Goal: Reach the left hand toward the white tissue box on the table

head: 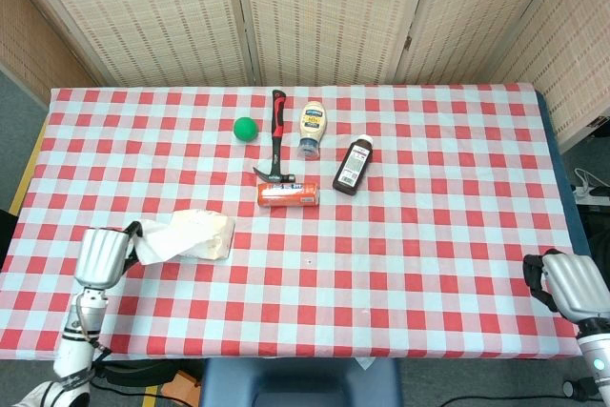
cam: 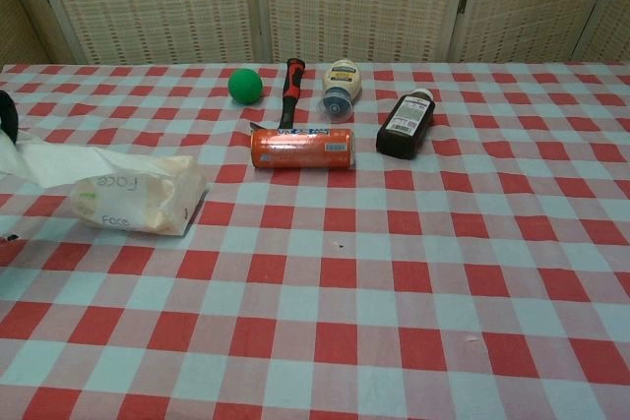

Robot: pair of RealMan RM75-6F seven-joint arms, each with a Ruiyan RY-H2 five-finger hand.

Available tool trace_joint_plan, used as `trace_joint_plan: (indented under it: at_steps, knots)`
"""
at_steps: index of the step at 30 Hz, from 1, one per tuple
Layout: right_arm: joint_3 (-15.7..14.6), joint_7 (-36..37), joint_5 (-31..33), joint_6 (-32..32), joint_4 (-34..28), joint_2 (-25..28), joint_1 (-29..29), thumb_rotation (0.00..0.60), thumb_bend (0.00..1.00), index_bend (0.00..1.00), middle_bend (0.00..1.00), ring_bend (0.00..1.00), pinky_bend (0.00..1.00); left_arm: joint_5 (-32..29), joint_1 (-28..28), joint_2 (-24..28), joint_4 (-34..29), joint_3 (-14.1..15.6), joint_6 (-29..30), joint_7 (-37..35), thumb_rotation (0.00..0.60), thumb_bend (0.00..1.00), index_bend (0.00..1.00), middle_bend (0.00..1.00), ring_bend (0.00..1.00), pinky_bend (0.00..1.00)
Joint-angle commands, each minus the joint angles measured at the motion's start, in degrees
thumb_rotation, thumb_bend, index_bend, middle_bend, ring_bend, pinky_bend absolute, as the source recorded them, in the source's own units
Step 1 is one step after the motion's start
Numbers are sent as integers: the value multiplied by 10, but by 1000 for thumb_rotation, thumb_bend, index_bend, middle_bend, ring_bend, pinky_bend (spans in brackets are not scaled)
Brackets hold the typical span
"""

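The white tissue pack (head: 208, 235) lies on the checked cloth at the front left, also low at the left in the chest view (cam: 140, 199). A white tissue (head: 160, 240) stretches out of it to the left, and my left hand (head: 100, 254) pinches its far end left of the pack. The chest view shows the drawn-out tissue (cam: 44, 160) running to the frame's left edge, where only a dark sliver of the hand (cam: 5, 113) shows. My right hand (head: 575, 285) hangs off the table's front right corner, holding nothing.
Behind the pack lie an orange can (head: 288, 194), a hammer (head: 277, 135), a green ball (head: 246, 128), a mayonnaise bottle (head: 313, 127) and a dark brown bottle (head: 353, 166). The table's front edge (head: 305, 354) runs close to both hands.
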Motion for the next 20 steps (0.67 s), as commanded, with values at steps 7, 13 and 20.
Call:
trace_joint_plan:
  at_steps: [7,13,20]
  knots:
    - [-1,-12,8,-9,0,-4,4,600,688,785,675,461,727,-48,95,91,-53,29,48,36,600,533,749,998,961,993]
    - [0,-20,13,-11,0,-7,5,600,688,785,675,461,727,-44,110,78,-45,34,54,-2,600,488,613,968,962,993]
    - [3,-21,19,-13,4,-10,7,600,687,785,675,461,727,-42,114,94,-75,38,37,-38,600,401,222,891,949,990]
